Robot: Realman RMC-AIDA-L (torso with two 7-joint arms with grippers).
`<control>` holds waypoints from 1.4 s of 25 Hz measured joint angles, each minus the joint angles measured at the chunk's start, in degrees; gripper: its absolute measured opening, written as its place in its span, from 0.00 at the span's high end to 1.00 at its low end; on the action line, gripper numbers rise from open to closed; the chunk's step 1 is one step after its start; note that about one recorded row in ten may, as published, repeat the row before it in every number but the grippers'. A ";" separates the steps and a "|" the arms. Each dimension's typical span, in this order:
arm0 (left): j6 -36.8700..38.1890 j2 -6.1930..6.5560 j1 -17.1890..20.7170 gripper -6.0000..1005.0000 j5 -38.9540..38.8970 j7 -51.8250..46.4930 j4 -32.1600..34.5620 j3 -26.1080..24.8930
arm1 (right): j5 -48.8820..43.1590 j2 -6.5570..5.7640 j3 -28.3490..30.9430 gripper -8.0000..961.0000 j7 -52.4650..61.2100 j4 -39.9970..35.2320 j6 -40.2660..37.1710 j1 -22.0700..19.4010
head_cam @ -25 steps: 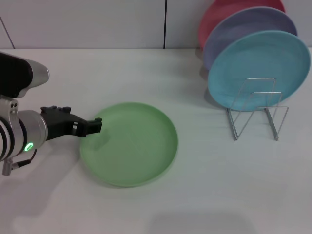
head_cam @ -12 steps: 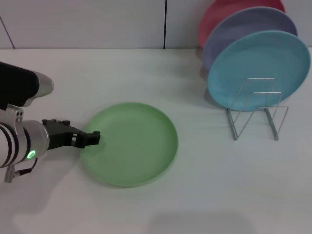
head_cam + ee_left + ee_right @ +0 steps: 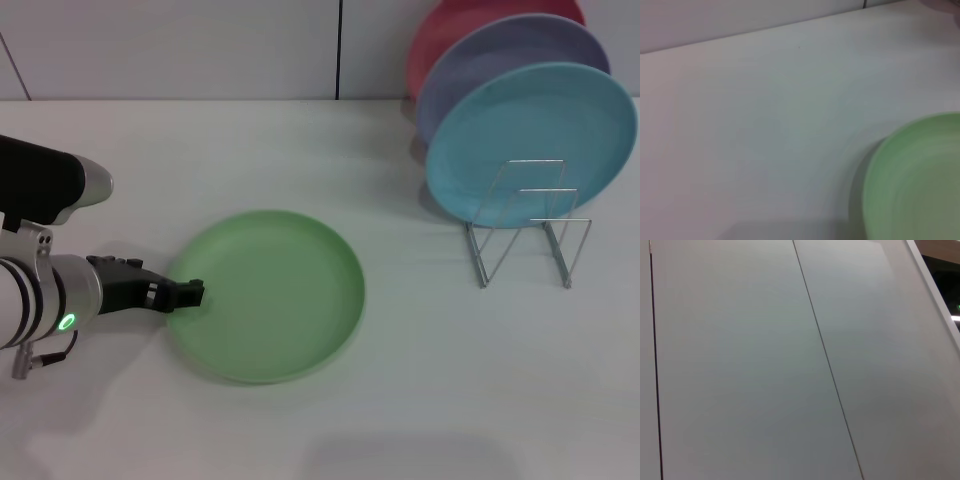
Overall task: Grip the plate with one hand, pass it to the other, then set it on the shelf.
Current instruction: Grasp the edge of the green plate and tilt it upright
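The light green plate (image 3: 268,293) lies flat on the white table, left of centre in the head view. My left gripper (image 3: 192,293), black on a silver arm with a green light, is low at the plate's left rim, its tip just over the edge, and it looks open and holds nothing. In the left wrist view part of the plate (image 3: 920,180) fills one corner. The wire shelf (image 3: 530,225) stands at the right, with its front loops bare. My right gripper is out of view.
A light blue plate (image 3: 535,140), a lavender plate (image 3: 500,60) and a pink plate (image 3: 450,30) stand upright in the rack behind the bare loops. A white wall runs behind the table. The right wrist view shows mostly wall panels.
My left gripper has sunk and drawn back from over the plate's left part to its left rim. The plate has not moved.
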 joint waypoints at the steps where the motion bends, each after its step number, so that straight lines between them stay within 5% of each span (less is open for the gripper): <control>1: -0.07 0.00 -0.02 0.15 0.00 -0.01 0.03 0.00 | 0.00 0.00 0.00 0.15 0.01 0.00 -0.03 0.00; 35: -0.90 0.00 -1.54 0.15 0.00 -0.08 2.13 -0.05 | 0.00 -0.03 0.00 0.15 0.01 0.00 0.11 -0.08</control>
